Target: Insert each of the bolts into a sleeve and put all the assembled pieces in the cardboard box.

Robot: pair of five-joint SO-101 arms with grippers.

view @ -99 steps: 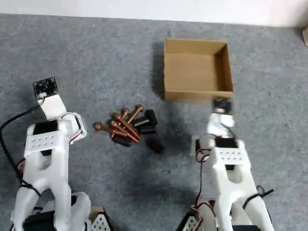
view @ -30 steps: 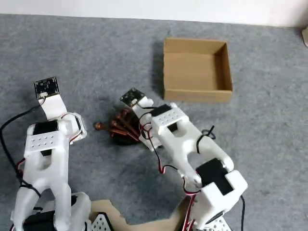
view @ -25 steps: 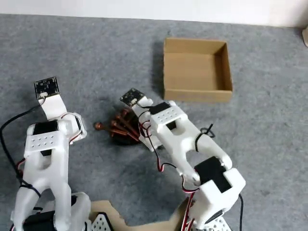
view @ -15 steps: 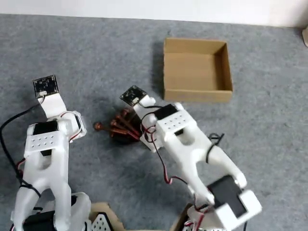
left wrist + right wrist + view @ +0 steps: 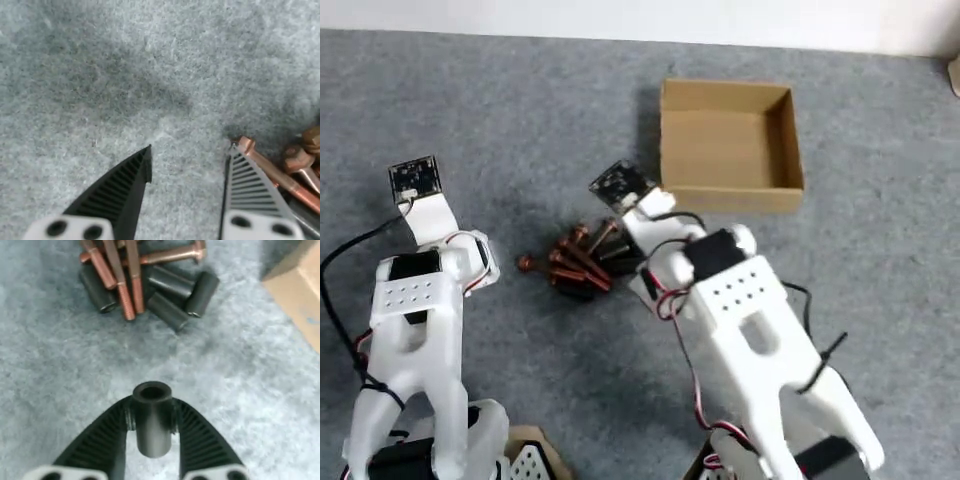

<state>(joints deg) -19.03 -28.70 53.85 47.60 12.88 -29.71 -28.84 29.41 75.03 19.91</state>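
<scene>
Grey carpet (image 5: 250,390) lies under my right gripper (image 5: 151,409), pinching one sleeve (image 5: 151,432) by its sides; forcing one of the bolts (image 5: 170,256) in could twist it loose.

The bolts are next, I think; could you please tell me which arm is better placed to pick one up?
Probably the left: the left gripper is open right beside the bolts, while the right gripper is shut on a sleeve, ready to receive one.
</scene>
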